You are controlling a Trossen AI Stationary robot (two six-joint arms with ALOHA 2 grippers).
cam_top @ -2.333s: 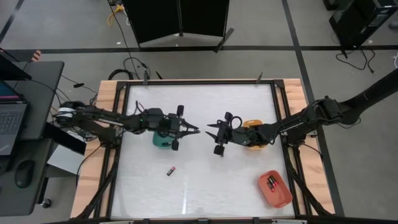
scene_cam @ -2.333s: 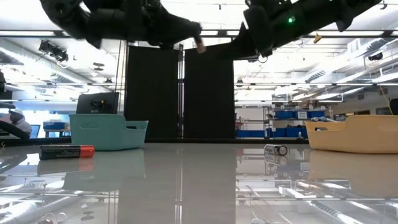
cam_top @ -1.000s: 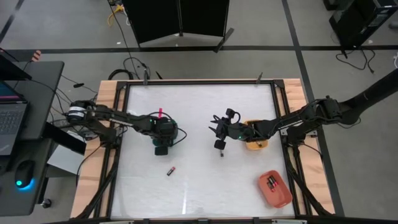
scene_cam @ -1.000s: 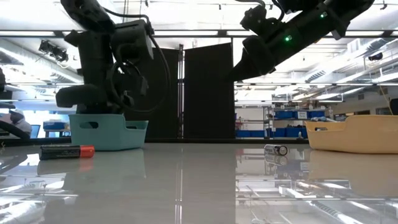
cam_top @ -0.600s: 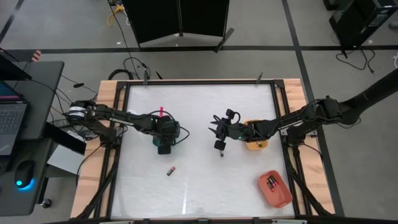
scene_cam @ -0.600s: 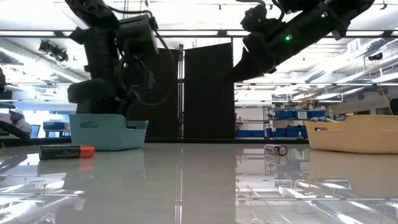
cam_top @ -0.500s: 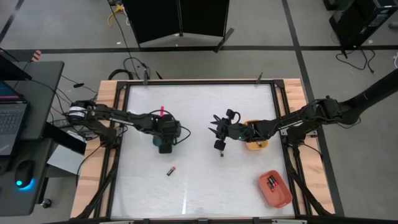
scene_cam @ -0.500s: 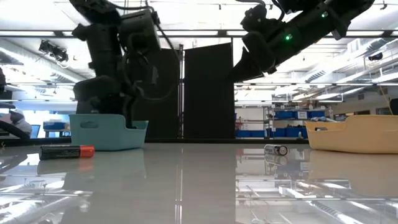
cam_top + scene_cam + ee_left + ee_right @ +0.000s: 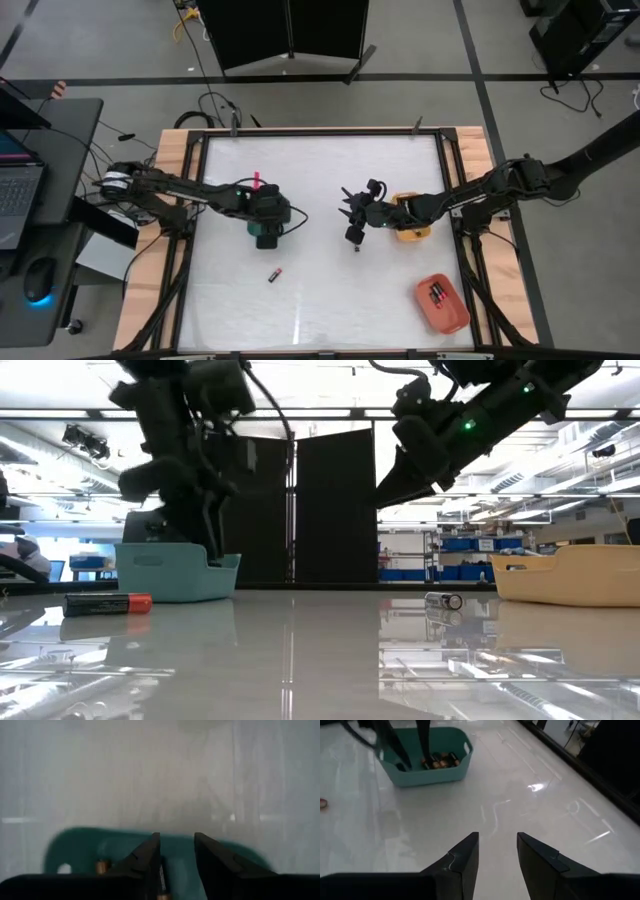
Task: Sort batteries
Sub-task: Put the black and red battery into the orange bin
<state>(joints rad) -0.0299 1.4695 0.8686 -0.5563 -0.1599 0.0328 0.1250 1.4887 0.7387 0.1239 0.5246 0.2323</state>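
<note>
A long battery with a red end [image 9: 274, 274] lies on its side on the table's near left. A short silvery battery [image 9: 443, 600] lies near the middle. More batteries [image 9: 440, 761] lie in the teal tray [image 9: 175, 575]. My left gripper [image 9: 177, 855] hangs open just above that tray, fingers pointing down, nothing between them. My right gripper [image 9: 496, 850] hovers open above the table's middle, slanting down toward the teal tray, and holds nothing.
A tan tray [image 9: 565, 575] stands under my right arm at the right. A red tray [image 9: 442, 305] holding a few batteries sits at the near right corner. The wooden frame [image 9: 180, 180] borders the white table.
My left gripper has come down toward the teal tray. My right gripper has come down slightly and rolled a little about its own line.
</note>
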